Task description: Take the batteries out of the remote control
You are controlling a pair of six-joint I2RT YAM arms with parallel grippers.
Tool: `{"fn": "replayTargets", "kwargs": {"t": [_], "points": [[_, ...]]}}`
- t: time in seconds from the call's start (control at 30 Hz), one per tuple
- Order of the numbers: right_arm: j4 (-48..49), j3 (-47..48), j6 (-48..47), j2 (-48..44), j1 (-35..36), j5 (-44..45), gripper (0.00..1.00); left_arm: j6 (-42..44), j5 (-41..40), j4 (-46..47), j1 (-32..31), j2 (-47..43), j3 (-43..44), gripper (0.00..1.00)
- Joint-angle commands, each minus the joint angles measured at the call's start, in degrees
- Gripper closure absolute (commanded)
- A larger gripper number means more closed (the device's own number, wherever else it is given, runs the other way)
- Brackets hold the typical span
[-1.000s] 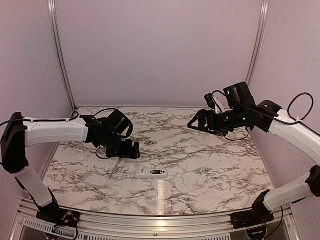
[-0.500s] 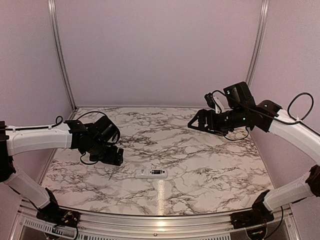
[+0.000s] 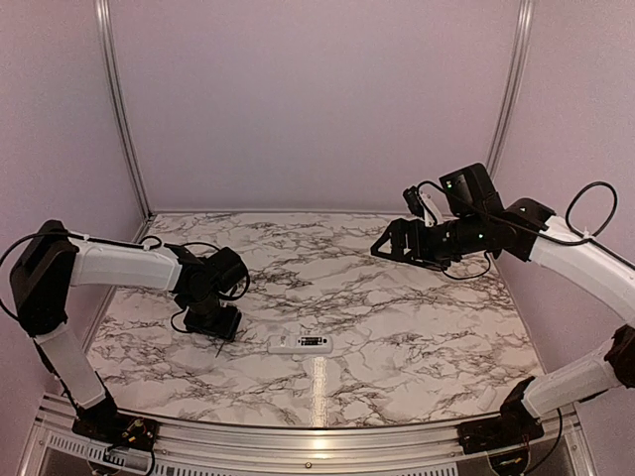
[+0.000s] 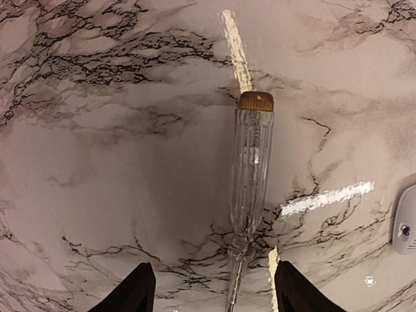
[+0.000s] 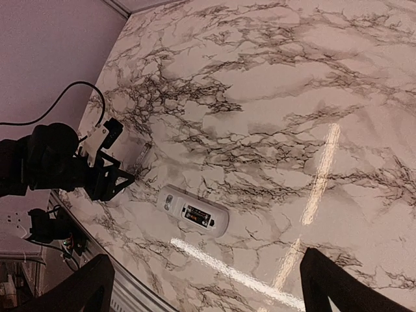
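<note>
**Marble-patterned table (image 3: 417,327) with two arms, seen from above and from each wrist.** At the left, the left claw (image 3: 220,330) is positioned low over the table, above a screwdriver (image 4: 252,162). In the left wrist view its two black fingertips (image 4: 133,296) are seen apart, one on either side of the thin shaft, and neither is shown touching it. The screwdriver lies flat, with a clear ribbed handle and an amber end cap pointing away from the claw. Its tip is cut off by the lower edge of that view, and from above only a thin dark sliver of it is seen. No lettering can be read on the handle.

Just to the right, near the front centre of the table, the remote control (image 3: 301,344) lies flat and apart from both claws. Its long side runs left to right, and its back faces up, with the dark battery compartment open. The markings in the compartment are too small to be read. Only one rounded end of the remote enters the left wrist view, at the right edge. The batteries can be made out in the right wrist view.

At the far right, the right claw (image 3: 382,248) is held well above the table, its fingers (image 5: 81,286) spread wide with nothing between them. Only their tips appear, at the lower corners of the right wrist view.
</note>
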Motion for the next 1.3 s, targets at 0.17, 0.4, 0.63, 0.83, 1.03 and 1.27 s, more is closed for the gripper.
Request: {"fn": "replayTargets", "kwargs": {"t": [0.17, 0.4, 0.63, 0.83, 1.03, 1.27], "points": [[-1.5, 1.2, -0.2, -1.0, -0.5, 2.3, 0.02, 4.2, 2.5, 1.1, 1.6, 5.2, 3.5, 0.47], [-2.0, 2.4, -1.4, 0.6, -0.8, 2.6, 0.02, 4.8, 3.7, 1.9, 1.8, 7.0, 3.9, 0.62], [-2.5, 4.2, -2.5, 2.4, -0.9, 2.6, 0.02, 4.8, 4.8, 2.5, 1.8, 7.8, 4.0, 0.77], [-2.9, 3.7, -2.5, 2.1, -1.0, 2.7, 0.01, 5.1, 6.5, 4.0, 1.8, 7.6, 3.3, 0.8], [-3.2, 3.1, -2.5, 1.2, -1.0, 2.9, 0.02, 5.0, 9.8, 6.6, 1.8, 6.5, 1.5, 0.84], [-3.2, 2.3, -2.3, 0.6, -1.0, 2.3, 0.02, 4.5, 12.0, 9.0, 1.8, 2.5, -1.6, 0.89]]}}
